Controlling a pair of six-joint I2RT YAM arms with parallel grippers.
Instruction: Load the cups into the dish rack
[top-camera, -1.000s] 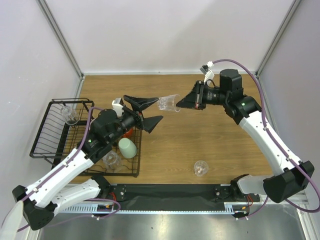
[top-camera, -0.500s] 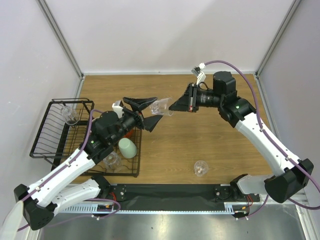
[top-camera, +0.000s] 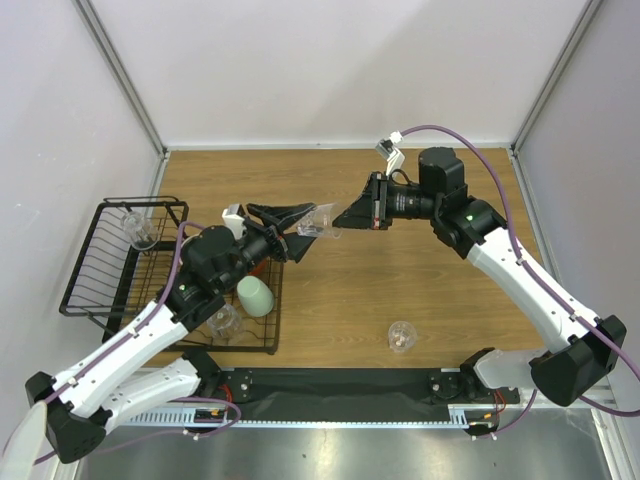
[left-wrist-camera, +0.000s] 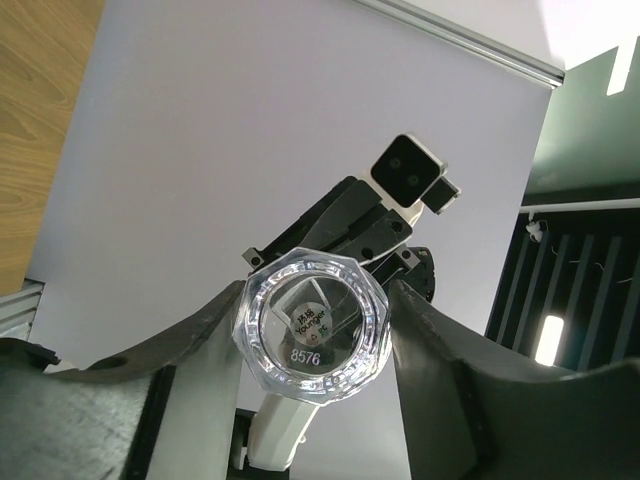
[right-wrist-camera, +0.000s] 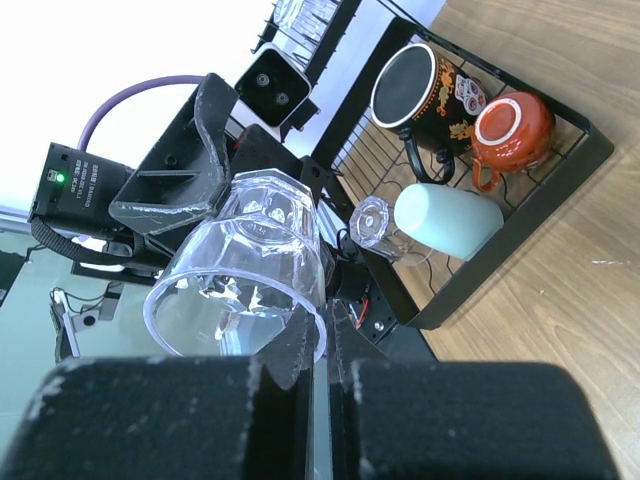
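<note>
Counting what sat in the rack (top-camera: 90, 270), 5 cups were already loaded: a clear cup (top-camera: 135, 230) in the tall basket at the rack's left end, and on the flat grid a mint cup (top-camera: 255, 295), a small clear cup (top-camera: 222, 320), a dark mug (right-wrist-camera: 425, 85) and an orange cup (right-wrist-camera: 515, 130). 2 were not yet in.

1 clear tumbler (top-camera: 322, 222) hung in the air above the bench (top-camera: 430, 270), just off the rack's right edge, mid-handover. The right gripper (top-camera: 343, 215) was clenched on its rim, while the left gripper (top-camera: 305, 228) had 1 finger on each side of its base. Those fingers (left-wrist-camera: 200, 370) seemed to touch the glass, but whether they gripped it I could not tell.

The last cup (top-camera: 401, 336) stood alone near the bench's near edge, right of centre, well apart from both grippers. By my reckoning the handover, the tumbler's placing and 1 more pick were left.
</note>
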